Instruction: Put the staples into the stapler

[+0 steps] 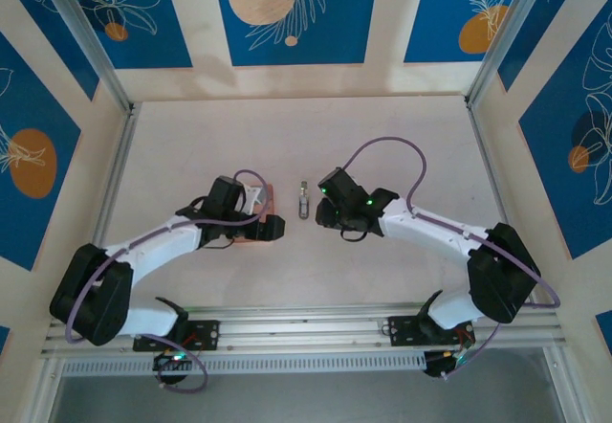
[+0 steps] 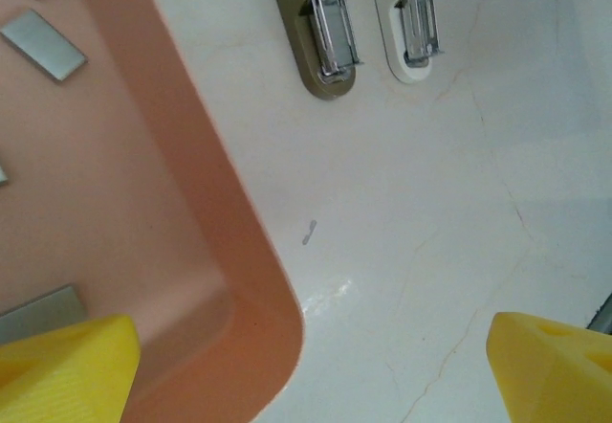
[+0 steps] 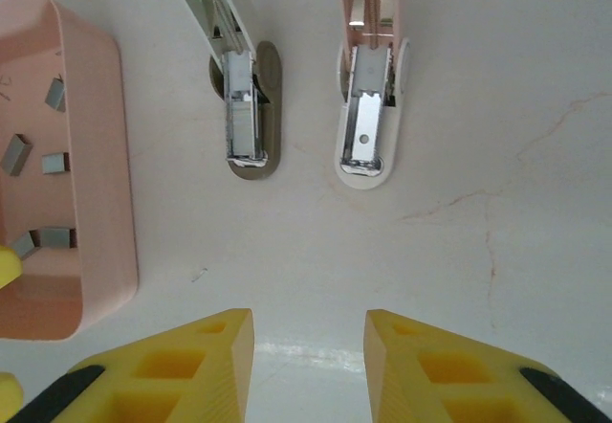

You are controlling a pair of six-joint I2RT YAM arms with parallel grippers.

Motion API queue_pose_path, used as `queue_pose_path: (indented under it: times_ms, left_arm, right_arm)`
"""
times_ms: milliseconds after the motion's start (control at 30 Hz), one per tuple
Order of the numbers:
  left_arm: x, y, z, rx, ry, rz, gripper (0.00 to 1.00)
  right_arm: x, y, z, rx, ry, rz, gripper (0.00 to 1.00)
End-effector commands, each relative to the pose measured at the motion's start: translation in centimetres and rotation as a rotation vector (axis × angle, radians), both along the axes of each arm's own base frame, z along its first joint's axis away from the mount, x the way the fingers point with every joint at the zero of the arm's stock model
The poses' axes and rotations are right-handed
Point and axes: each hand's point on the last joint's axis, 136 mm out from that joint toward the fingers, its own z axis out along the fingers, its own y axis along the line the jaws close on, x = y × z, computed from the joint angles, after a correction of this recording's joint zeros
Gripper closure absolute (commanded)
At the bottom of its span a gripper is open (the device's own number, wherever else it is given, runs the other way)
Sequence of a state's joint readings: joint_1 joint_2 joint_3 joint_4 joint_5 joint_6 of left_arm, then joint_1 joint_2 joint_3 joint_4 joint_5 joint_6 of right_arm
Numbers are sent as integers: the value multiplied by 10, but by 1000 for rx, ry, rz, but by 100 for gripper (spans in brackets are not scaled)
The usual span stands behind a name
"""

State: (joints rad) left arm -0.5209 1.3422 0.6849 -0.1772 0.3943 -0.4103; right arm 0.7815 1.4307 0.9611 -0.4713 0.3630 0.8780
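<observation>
Right wrist | olive stapler (image 3: pixel 244 131) open | staples (image 3: pixel 55 238) in pink tray (image 3: pixel 120 174)

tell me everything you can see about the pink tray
The pink tray is a salmon-coloured open dish, plastic by its look, with rounded corners and a smooth raised wall. It lies flat on the pale table, apart from the olive-based stapler beside it. Several small grey staples lie loose on its floor at different angles. One yellow finger of the left gripper hangs over a corner; whether it touches cannot be told.
</observation>
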Motion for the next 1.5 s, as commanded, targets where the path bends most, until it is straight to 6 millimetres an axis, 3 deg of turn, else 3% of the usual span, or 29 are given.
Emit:
queue_pose_path:
  times_ms: [0,633,933,1233,1467]
  left_arm:
    - [-4,-14,6,-15,8,-76,7]
    - [-8,-50,-3,-9,47,-220,7]
    - [-16,-62,5,-36,36,-275,7]
    - [-6,-57,28,-45,-55,-234,6]
    - [17,-23,44,-34,-133,-116,4]
  right_arm:
    - [-2,-4,5,26,-7,-27,63]
    - [-7,-19,4,3,-13,-57,63]
    - [-7,-19,8,-21,-29,-38,63]
    - [-6,-5,20,-42,-49,14,63]
    - [-2,21,29,-54,-53,76,62]
